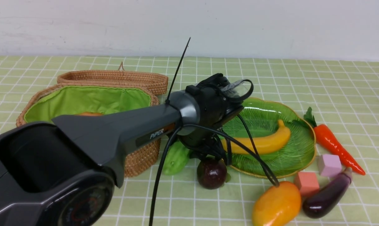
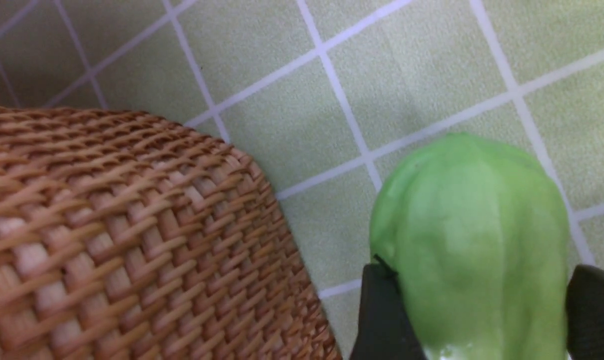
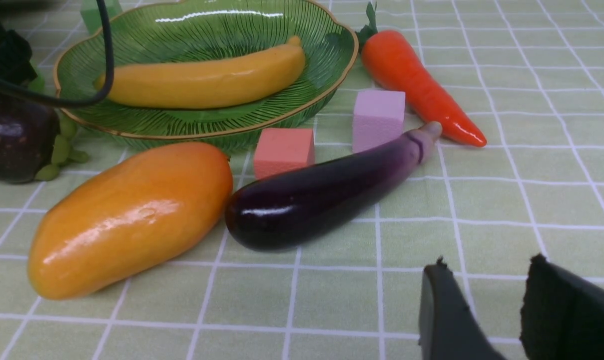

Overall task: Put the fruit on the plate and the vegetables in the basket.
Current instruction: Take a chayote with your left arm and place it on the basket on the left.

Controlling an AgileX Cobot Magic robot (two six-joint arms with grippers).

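Observation:
My left gripper [image 2: 481, 270] is down beside the wicker basket [image 1: 142, 160], both fingers against the sides of the light green gourd [image 2: 469, 235], which lies on the cloth [image 1: 175, 158]. In the front view the wrist hides the fingers. A tan-orange potato [image 1: 89, 114] peeks out inside the basket. The banana [image 1: 261, 141] lies on the green plate [image 1: 302, 157]. The dark round fruit [image 1: 212, 173] sits just in front of the wrist. Mango [image 3: 132, 215], eggplant [image 3: 326, 195] and carrot [image 3: 416, 85] lie on the cloth. My right gripper [image 3: 486, 261] hangs open and empty near the eggplant.
The basket's woven lid [image 1: 114, 78] lies behind it. A lilac cube [image 1: 329, 164] and a salmon cube [image 1: 307, 182] sit between plate, carrot and eggplant. A green cube [image 3: 99, 10] stands behind the plate. My left arm's cables hang over the plate's near side.

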